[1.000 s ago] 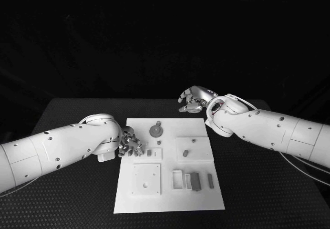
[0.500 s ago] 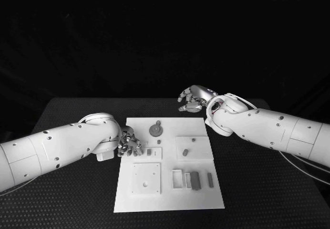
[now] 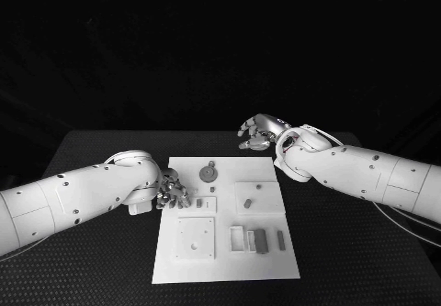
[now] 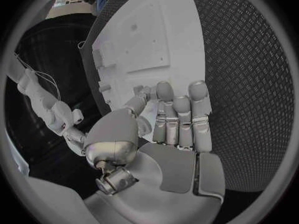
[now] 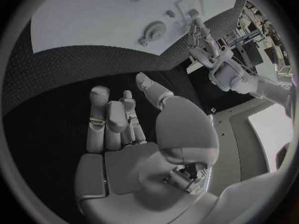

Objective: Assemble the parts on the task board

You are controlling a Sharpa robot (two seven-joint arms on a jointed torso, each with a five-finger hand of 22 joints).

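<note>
Head view: the black table [image 3: 101,255] has a finely dimpled surface and the room behind it is dark; the white board [image 3: 227,268] lies in the middle of it, long side running away from the robot; the left hand [image 3: 173,192] sits at the board's left edge, fingers bunched and holding nothing, fingertips over the edge just beside a small raised square with a short grey part [image 3: 199,203] on it; a round grey disc [image 3: 209,172] lies just beyond those fingers; the right hand [image 3: 260,132] hovers above the table past the board's far right corner, fingers loosely curled and apart, empty, well clear of every part; near the robot, three upright grey parts [image 3: 262,241] stand beside a white tray.

Left wrist view: the left hand [image 4: 168,122] is nearly closed and empty, fingers bent and side by side, thumb tip close to the index fingertip; the fingertips [image 4: 198,90] reach the board [image 4: 156,40] at its edge, the table's [image 4: 249,59] mesh beside them.

Right wrist view: the right hand [image 5: 124,119] is empty, fingers half bent over bare table [image 5: 56,84]; beyond the fingertips lies the board [image 5: 87,20] with the disc [image 5: 154,31] near its corner; the left hand [image 5: 202,37] rests past it.
</note>
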